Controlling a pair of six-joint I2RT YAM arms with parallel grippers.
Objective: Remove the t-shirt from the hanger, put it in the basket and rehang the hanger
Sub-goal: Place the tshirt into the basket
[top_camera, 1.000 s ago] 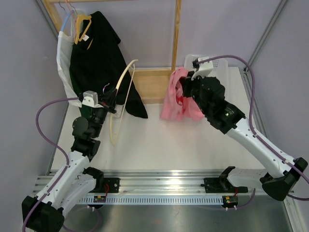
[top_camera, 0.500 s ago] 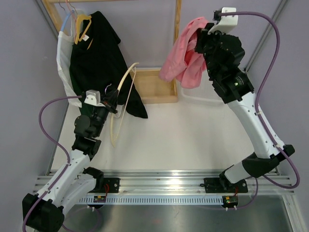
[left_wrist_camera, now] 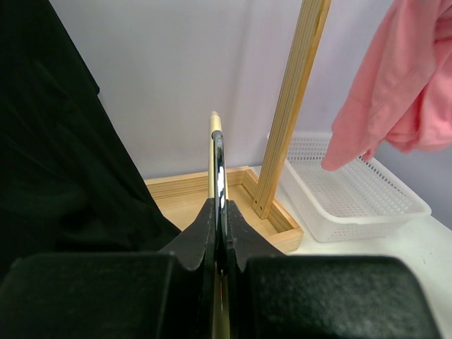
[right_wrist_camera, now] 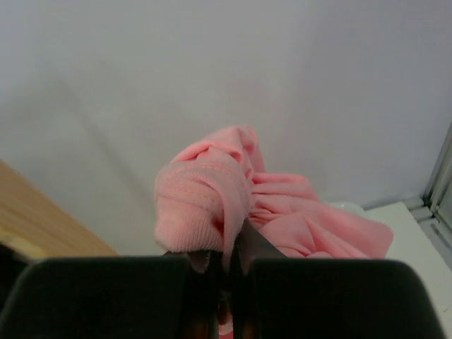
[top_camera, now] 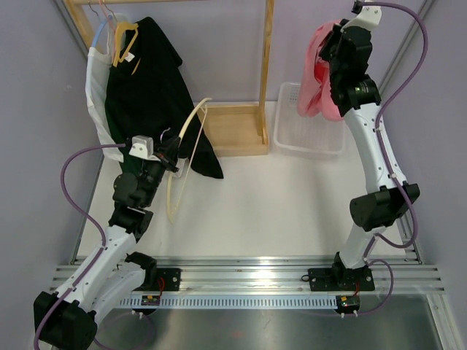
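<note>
1. Right gripper (top_camera: pixel 332 57): pinched shut on a bunched fold of the pink t-shirt (top_camera: pixel 315 91), raised high at 1 o'clock in the overhead view. In the right wrist view, cloth gathered in a knot right over the fingertips, the rest trailing off toward 3 o'clock.
2. Left gripper (top_camera: pixel 172 154): pressed together on the thin rim of the cream hanger (top_camera: pixel 187 131), at about 9 o'clock over the table (top_camera: pixel 255 211). Bare hanger, no cloth on it, curving up toward 12 o'clock beside the black garment (top_camera: pixel 146 87) on the wooden rack (top_camera: pixel 267 58).
3. Shirt and hanger well apart, with the rack post between them. Judged from that: shirt off the hanger, separation done.
4. Step in hand, as a guess: carrying the freed shirt to a resting place. Hanging above the white basket (top_camera: pixel 288 140) at 2 o'clock, lower hem dangling over its far corner, apparently not touching it.
5. Next move, probably: lower the right wrist until most of the cloth sits inside the basket walls, then spread the jaws and lift straight up.
6. Watch for a fold snagging on a finger at release, or a sleeve draping over the basket rim.
7. After that: set the hanger down.
</note>
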